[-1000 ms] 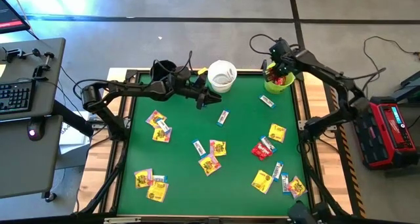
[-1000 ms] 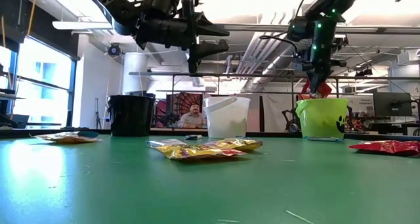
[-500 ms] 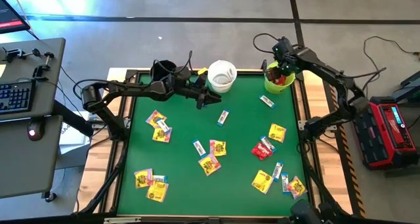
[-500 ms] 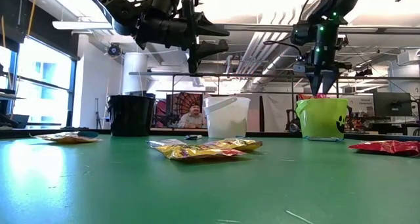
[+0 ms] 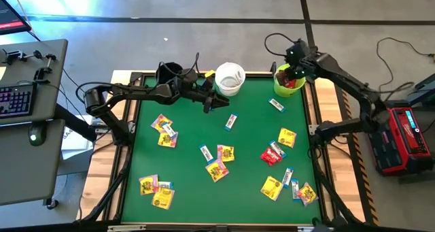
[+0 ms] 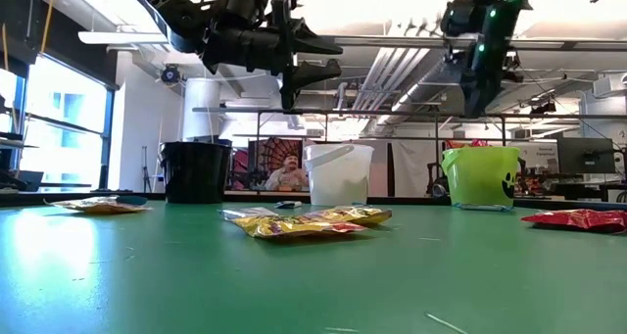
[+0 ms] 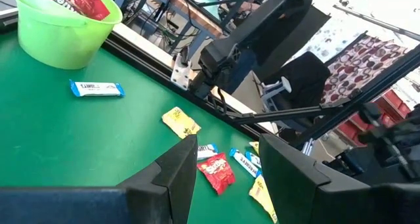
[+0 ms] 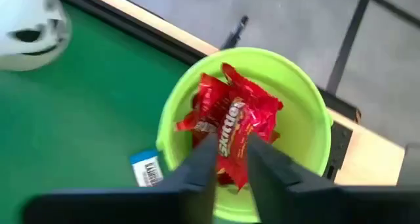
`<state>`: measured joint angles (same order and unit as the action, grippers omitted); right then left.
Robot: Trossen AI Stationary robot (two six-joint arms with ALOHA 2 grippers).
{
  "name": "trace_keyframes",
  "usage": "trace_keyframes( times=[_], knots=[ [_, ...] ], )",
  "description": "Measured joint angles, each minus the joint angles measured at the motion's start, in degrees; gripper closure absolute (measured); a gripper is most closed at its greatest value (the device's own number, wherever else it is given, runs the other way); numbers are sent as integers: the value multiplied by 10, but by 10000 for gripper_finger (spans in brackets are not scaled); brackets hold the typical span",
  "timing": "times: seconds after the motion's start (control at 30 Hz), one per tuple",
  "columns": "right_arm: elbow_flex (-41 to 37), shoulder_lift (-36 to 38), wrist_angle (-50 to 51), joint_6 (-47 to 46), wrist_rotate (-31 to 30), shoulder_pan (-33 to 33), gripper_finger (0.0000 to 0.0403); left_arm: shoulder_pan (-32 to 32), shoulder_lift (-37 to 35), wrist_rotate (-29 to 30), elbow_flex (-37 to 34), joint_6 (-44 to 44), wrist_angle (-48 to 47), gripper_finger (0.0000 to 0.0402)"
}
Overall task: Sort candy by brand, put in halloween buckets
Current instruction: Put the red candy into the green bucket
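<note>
Green felt covers the square table (image 5: 190,184), the largest thing we see, with three small round plastic pails along its 12 o'clock edge: a black bucket (image 5: 168,72) toward 11, a white bucket (image 5: 230,77) at 12, and a lime green bucket (image 5: 288,81) toward 1.

We judge the step in hand to be a drop-off of red candy. The right gripper (image 5: 295,63) hangs directly over the lime green bucket, and the right wrist view shows its jaws a little apart with nothing between them, while crumpled red wrapped packets (image 8: 230,129) lie inside the pail below. The left gripper (image 5: 214,101) hovers near the white bucket, toward the table's 11 o'clock half, jaws apart and empty.

Many packets are not yet sorted. Yellow flat packets (image 5: 217,169) lie scattered from 8 through 4 o'clock, one red packet (image 5: 271,155) sits toward 4, and slim white-and-blue bars (image 5: 231,122) are strewn among them, one (image 8: 147,171) just beside the green pail. The next move, we judge, calls for the right arm to lift clear.

Contents of the black and white buckets are hard to make out. Brand lettering on the yellow packets is too small to read.
</note>
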<state>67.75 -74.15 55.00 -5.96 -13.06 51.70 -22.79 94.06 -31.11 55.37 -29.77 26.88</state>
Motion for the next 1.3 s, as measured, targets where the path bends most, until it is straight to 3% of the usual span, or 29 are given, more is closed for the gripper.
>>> trace_keyframes(
  times=[0.1, 0.37, 0.53, 0.67, 0.8, 0.97, 1.17, 1.3],
  knots=[
    [0, 26, 0, 12, 2, -19, 392, 0, 0, 2, 0, 0, 0, 245],
    [0, 32, -33, -16, 37, -29, 343, -1, 0, 25, 0, 1, 0, 245],
    [0, 35, -33, -36, 87, -44, 357, -1, 0, 33, 0, 24, 1, 254],
    [0, 49, -32, -54, 60, -114, 397, -1, 0, 33, 0, 36, 0, 281],
    [-1, 50, -38, -99, 2, -196, 397, -1, 0, 39, 0, 44, 0, 308],
    [-59, 55, -106, -170, -35, -274, 401, -1, 0, 60, 0, 45, 0, 326],
    [-164, 60, -254, -232, -30, -332, 402, -1, 0, 62, 0, 55, 0, 326],
    [-200, 60, -327, -225, 5, -352, 402, -1, 0, 61, 0, 94, 2, 318]
  ],
)
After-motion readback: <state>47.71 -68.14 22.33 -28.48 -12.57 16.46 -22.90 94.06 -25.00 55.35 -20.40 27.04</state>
